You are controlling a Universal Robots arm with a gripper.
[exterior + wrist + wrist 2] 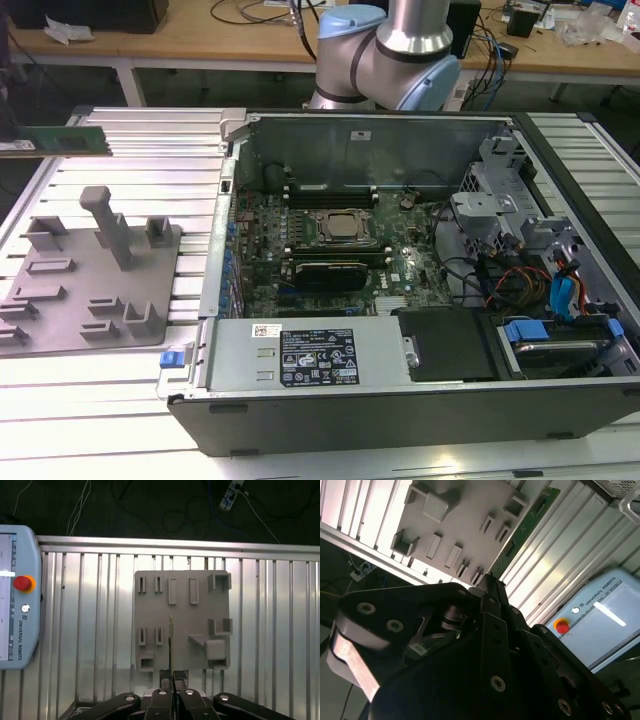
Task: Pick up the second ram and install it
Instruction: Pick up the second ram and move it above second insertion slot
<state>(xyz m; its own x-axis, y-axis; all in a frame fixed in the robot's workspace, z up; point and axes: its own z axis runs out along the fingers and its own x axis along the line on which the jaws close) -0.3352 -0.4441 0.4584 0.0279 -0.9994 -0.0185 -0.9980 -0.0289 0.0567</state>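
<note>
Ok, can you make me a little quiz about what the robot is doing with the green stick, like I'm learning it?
1. True or false: the hand is closed on the second ram.
2. In the first wrist view, what does the hand hang over? A) the grey fixture plate B) a keyboard C) a red bucket
3. Fill in the blank: in the exterior view, the second ram is on the exterior view's ____ of the open computer case.

Key: 1 true; 2 A; 3 left.
</note>
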